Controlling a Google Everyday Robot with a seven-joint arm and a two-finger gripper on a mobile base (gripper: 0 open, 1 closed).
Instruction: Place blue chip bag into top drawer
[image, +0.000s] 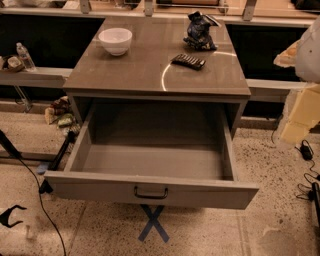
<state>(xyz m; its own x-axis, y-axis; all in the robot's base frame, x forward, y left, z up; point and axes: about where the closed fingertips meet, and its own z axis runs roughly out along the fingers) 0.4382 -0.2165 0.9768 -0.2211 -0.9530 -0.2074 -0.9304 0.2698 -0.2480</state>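
The jaws belong to the pale arm (302, 105) at the right edge of the view, and we cannot tell how far open they are or whether they carry anything. The blue chip bag (200, 31) sits crumpled at the back of the bench (135, 75), up and left of the jaws and well apart from them, so we judge the reach is not yet begun. Next we must pass the black ribbed bar (188, 61) (it lies just in front of the bag) and close on the foil. The top drawer (100, 187), below and left of the jaws, stands pulled out and bare inside. The white bowl (115, 40), farther left, shows nothing in it.
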